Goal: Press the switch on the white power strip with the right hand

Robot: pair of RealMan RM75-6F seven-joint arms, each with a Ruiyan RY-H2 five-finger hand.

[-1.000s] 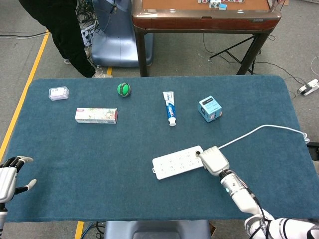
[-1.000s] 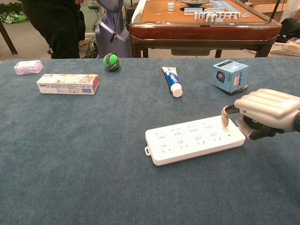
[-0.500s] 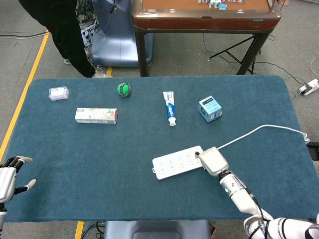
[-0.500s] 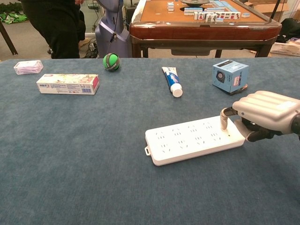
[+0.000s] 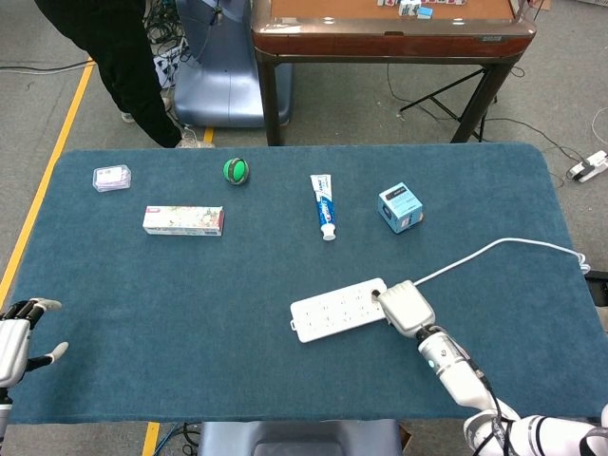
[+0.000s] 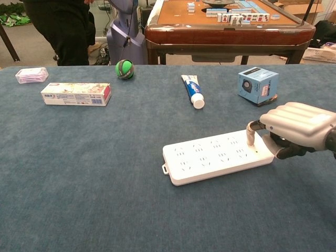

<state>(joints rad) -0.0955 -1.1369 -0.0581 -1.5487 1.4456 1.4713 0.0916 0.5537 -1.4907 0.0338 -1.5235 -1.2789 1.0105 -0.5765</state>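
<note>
The white power strip (image 5: 337, 310) (image 6: 215, 156) lies on the blue table, its cord running off to the right. My right hand (image 5: 407, 308) (image 6: 294, 127) hovers over the strip's right end with its fingers curled in, and one fingertip (image 6: 251, 137) points down onto the strip's top at that end. The switch itself is hidden under the finger. My left hand (image 5: 17, 334) hovers at the table's near left corner with its fingers spread, holding nothing; it does not show in the chest view.
At the back stand a blue cube box (image 5: 400, 208), a toothpaste tube (image 5: 324, 205), a green ball (image 5: 236, 171), a toothpaste carton (image 5: 183, 220) and a small packet (image 5: 112, 178). A wooden table (image 5: 389, 28) and a person (image 5: 123, 57) are beyond the far edge.
My right hand has barely moved and its fingertip is still on the strip's right end. The left hand has not moved.
</note>
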